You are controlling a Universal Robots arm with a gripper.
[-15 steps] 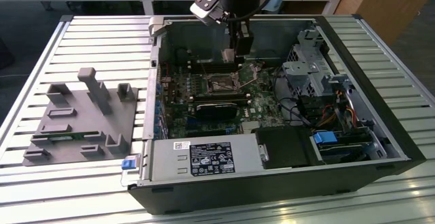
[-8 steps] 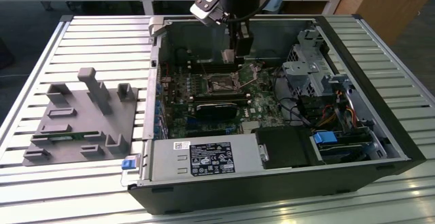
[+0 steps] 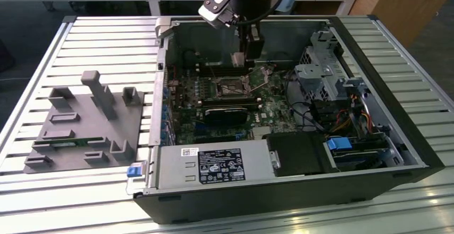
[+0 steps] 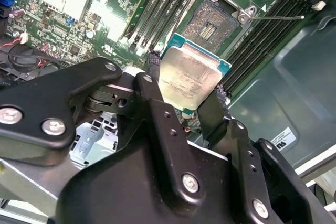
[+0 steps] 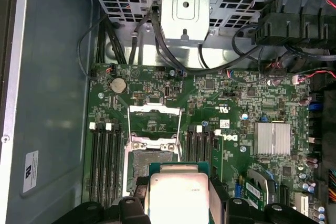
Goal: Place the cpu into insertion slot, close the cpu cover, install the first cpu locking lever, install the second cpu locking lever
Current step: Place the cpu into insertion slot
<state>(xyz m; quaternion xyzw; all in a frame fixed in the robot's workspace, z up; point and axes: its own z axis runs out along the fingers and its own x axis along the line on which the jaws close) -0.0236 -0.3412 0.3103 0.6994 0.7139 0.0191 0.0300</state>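
- Exterior view: the claw (image 3: 241,59) is hanging inside the open computer case (image 3: 397,138), which is lying on the slatted counter (image 3: 85,37). It is hovering over the motherboard, near the insertion slot (image 3: 231,89) but apart from it. In my judgement, a good placement is depending on a straight, level descent.
- Second wrist view: the claw is clenching the cpu (image 4: 190,77) by two opposite edges, with one finger (image 4: 155,103) at each side and the pale metal face showing. The socket is lying bare, with nothing touching it. Its contacts are looking delicate, so the chip should be seated without force.
- First wrist view: the cpu is appearing roughly square to the slot yet offset from it. The cpu cover (image 5: 154,121) is standing flipped open beside the slot. Centring the chip over the rim is mattering most.
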